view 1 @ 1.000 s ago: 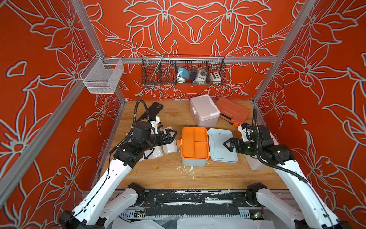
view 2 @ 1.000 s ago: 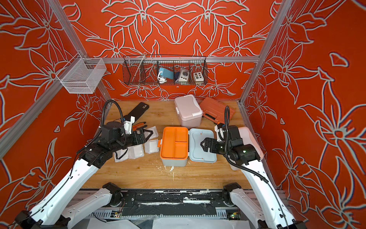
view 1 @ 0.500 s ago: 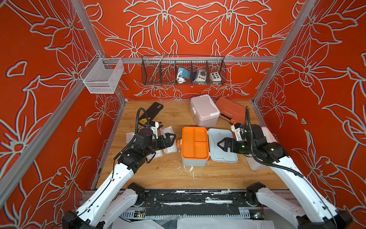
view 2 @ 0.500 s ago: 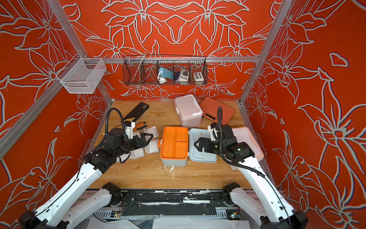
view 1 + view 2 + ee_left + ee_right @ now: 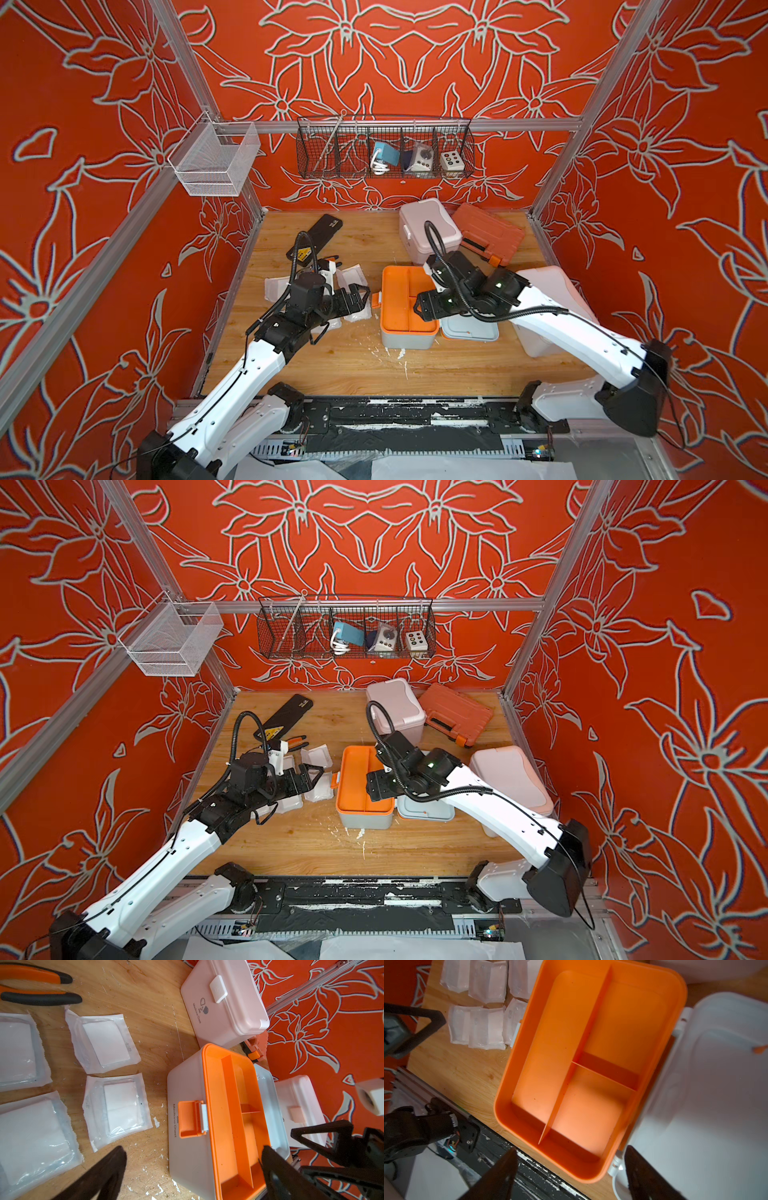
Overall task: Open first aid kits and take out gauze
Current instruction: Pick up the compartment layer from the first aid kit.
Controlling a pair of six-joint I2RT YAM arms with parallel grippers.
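Observation:
The pale blue-grey first aid kit [image 5: 405, 338] stands open mid-table, its orange tray [image 5: 591, 1053] empty and its lid [image 5: 708, 1084] laid back. The dusty pink kit [image 5: 430, 230] stands shut behind it. A white kit with peach trim [image 5: 552, 307] lies shut under my right arm. Several gauze pads [image 5: 106, 1043] in clear wrappers lie on the wood left of the open kit. My left gripper [image 5: 361, 297] hovers open between the gauze and the kit's latch side. My right gripper [image 5: 419, 305] is open over the tray's near right corner, holding nothing.
A flat orange tool case [image 5: 488, 232] lies at the back right and a long black case [image 5: 316, 232] at the back left. Orange-handled pliers [image 5: 37, 987] lie beside the gauze. A wire basket [image 5: 384, 147] hangs on the back wall. White flecks litter the wood in front.
My right gripper has moved left from above the laid-back lid to above the orange tray. My left gripper has sunk a little, with hardly any sideways shift.

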